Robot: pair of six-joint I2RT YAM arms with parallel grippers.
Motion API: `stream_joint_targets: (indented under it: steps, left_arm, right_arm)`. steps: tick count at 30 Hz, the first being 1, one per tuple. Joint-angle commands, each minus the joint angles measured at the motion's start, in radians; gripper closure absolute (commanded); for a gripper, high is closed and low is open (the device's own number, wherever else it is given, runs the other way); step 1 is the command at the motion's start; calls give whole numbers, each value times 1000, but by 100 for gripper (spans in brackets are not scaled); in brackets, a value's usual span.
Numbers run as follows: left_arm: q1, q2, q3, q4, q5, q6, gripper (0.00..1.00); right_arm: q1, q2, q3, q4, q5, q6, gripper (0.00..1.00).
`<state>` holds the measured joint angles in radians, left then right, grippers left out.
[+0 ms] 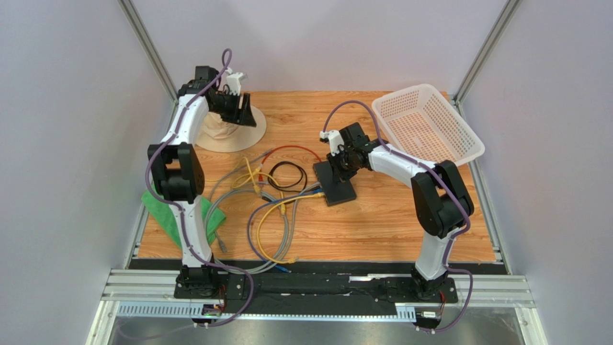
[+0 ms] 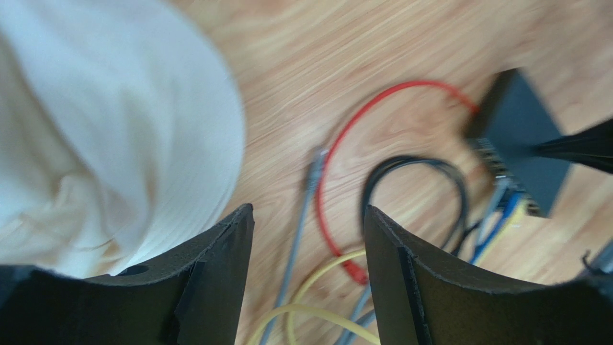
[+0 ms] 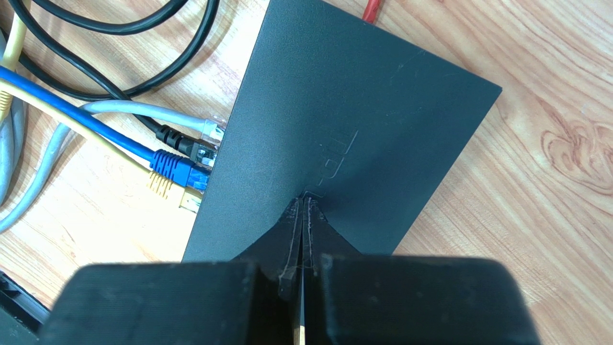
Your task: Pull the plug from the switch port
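right gripper (image 3: 303, 200), closed and empty, rests on switch (image 3: 360, 108); plugs (image 3: 183, 162) exit its frame-left edge; left gripper (image 1: 243, 111), open, sits upper left.

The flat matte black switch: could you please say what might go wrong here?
The blue plug sits tight between a black plug and a yellow plug, so the open left jaws could catch a neighbour. The shut right jaws rest on the black switch at one spot; it may pivot.
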<state>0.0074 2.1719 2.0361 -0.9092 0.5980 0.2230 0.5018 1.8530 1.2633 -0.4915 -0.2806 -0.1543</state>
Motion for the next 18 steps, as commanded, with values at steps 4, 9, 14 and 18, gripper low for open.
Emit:
stream_joint_targets:
  steps: [4,9,14,18]
  left_arm:
    - [-144,-189,-152,242,368,-180,34]
    - [-265,-98,-258,207,391,-203,60]
    - [-310,31,-298,230,336,-243,100]
    - [-343,94,-260,221,352,-248,100]
  right_arm:
    - [11,41,-44,10,67,-22,100]
    - [12,32,-47,10,75,-21,100]
    - [9,-41,-48,7,89,1,100]
    - [12,-90,-62,-2,64,-7,100]
